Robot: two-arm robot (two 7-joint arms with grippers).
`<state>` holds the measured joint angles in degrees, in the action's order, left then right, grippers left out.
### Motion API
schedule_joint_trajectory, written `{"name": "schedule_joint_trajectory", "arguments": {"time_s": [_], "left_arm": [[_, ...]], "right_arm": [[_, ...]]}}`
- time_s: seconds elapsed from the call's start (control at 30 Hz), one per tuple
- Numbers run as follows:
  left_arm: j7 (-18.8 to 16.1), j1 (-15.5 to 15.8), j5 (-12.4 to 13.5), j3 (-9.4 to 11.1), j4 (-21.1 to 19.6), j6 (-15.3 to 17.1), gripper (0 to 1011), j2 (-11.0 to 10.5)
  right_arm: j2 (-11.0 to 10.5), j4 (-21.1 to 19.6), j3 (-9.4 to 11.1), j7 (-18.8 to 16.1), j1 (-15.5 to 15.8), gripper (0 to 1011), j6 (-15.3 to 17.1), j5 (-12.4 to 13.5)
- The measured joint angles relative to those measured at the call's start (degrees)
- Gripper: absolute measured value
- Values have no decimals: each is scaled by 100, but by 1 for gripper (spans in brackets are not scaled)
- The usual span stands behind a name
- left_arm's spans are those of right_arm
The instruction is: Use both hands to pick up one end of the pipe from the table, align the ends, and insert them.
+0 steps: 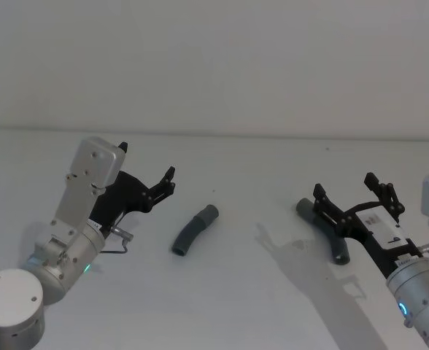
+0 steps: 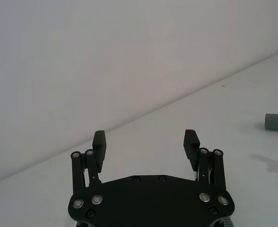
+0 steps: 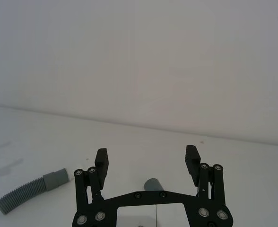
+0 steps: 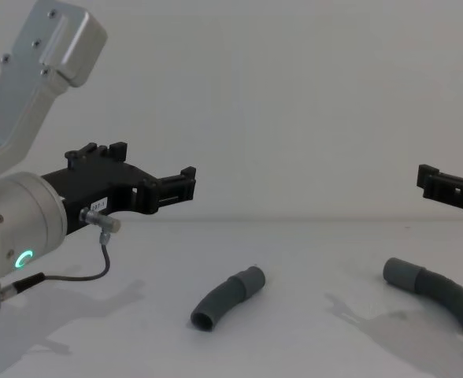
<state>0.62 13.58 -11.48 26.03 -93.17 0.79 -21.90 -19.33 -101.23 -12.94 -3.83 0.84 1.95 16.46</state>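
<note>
left gripper [image 1: 147, 160] spread, empty, raised left of middle pipe piece [image 1: 192, 232] | right gripper [image 1: 344, 184] spread, empty, above right pipe piece [image 4: 436, 290] (clear of it) | both pieces flat on table [image 1: 236, 306], well apart

Right hand [image 3: 146, 158] above the white desk [image 3: 243, 161], both black fingers spread wide, nothing between them. The round end of a smooth grey pipe piece [image 3: 153, 183] shows just beyond the palm. A ribbed pipe piece [image 3: 30, 190] with a smooth sleeve end lies well apart to the left.
</note>
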Motion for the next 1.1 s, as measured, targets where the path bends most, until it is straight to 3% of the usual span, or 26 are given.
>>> {"name": "schedule_joint_trajectory", "arguments": {"time_s": [1.1], "left_arm": [[0,0,0,0,0,0,1001,0]], "right_arm": [[0,0,0,0,0,1001,0,0]]}}
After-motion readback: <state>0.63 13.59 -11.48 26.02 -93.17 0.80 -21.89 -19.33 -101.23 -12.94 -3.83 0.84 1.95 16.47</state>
